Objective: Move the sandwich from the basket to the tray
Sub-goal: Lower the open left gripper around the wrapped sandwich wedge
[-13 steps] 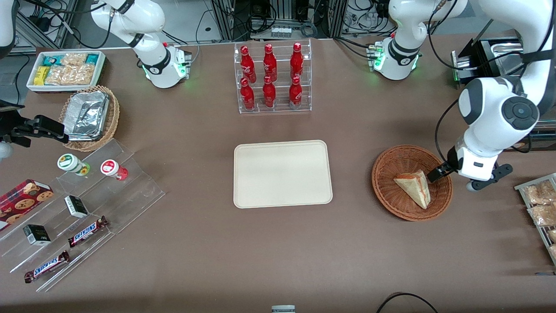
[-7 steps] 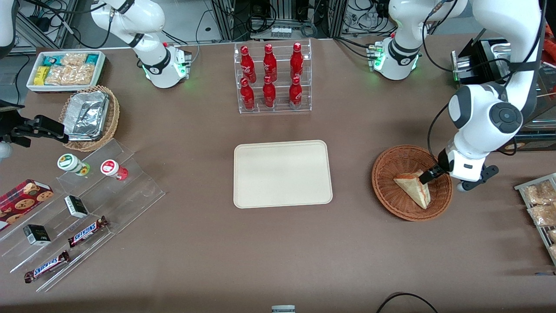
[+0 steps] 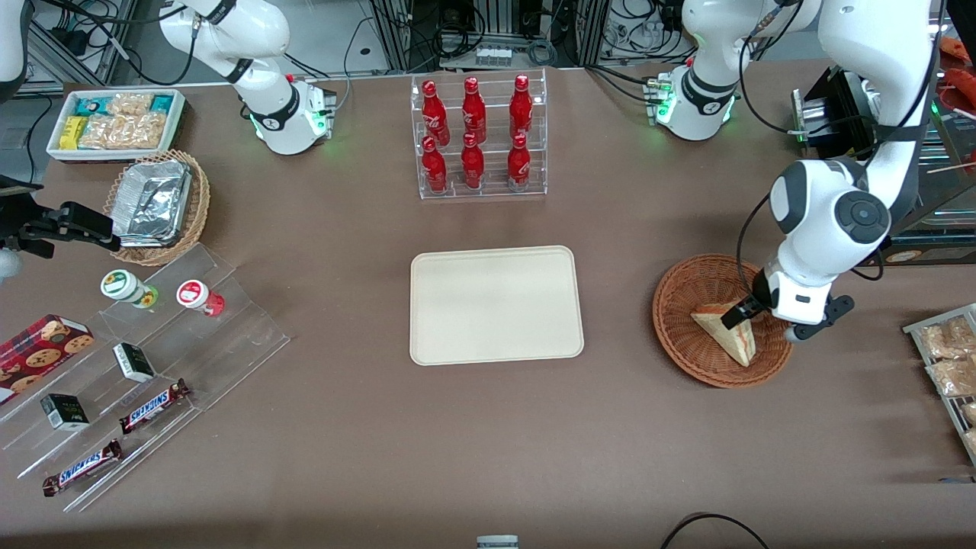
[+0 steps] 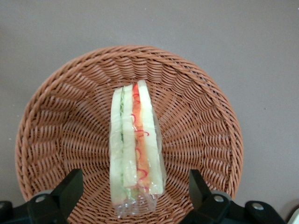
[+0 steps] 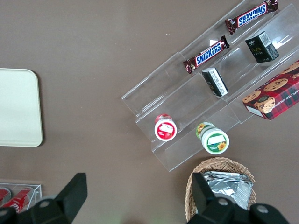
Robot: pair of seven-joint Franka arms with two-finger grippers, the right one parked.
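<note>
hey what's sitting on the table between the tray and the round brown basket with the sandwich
Nothing: the front view shows only bare table between the tray and the basket. The open tool hangs over the sandwich.

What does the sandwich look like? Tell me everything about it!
The sandwich is a wedge of pale white bread with red-orange and green filling along its cut edge, wrapped in clear film. It stands on edge, filling upward, inside the round reddish-brown wicker basket, touching its woven bottom. The open gripper hangs just above it, one finger on each side, not touching it.
</note>
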